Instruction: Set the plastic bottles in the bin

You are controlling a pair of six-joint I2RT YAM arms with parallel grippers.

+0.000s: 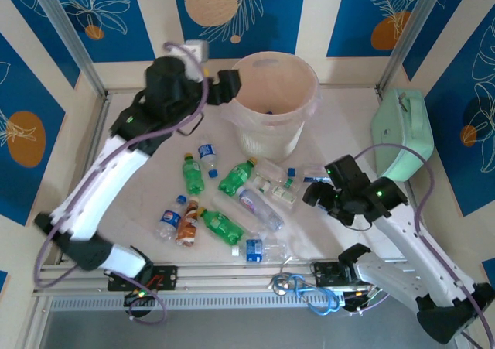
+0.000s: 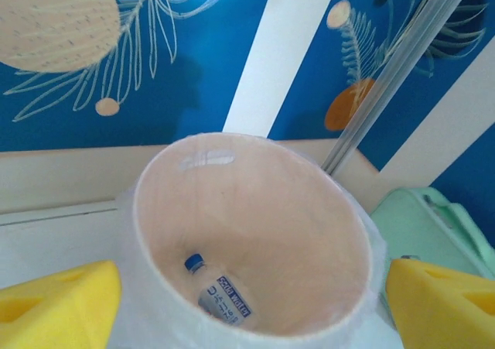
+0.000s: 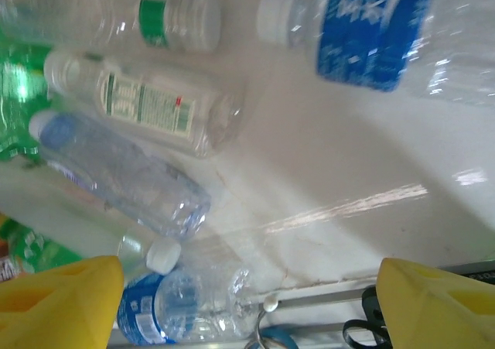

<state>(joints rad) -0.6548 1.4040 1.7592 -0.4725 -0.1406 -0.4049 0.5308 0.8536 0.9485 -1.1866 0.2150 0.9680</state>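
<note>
Top view: bottles [image 1: 236, 176] lay scattered on worktop [image 1: 340, 124] before bin [image 1: 271, 136]; mint-green case [image 1: 398, 136] at right.
Left wrist: left end effector [image 2: 249, 306] gaped wide, empty, over bin containing blue-capped bottle [image 2: 220, 295].
Right wrist: right end effector [image 3: 249, 302] spread wide, empty, above bottles.

The white-and-black left arm [image 1: 116, 179] stretches far forward, its black left gripper [image 1: 230, 86] raised and pointing right, yellow-padded fingers [image 2: 58, 306] spread wide with nothing between them. The white-and-black right arm [image 1: 418, 244] bends in toward the centre. Its black right gripper [image 1: 312, 190] sits low, yellow fingers [image 3: 62, 302] likewise wide apart and empty.
</note>
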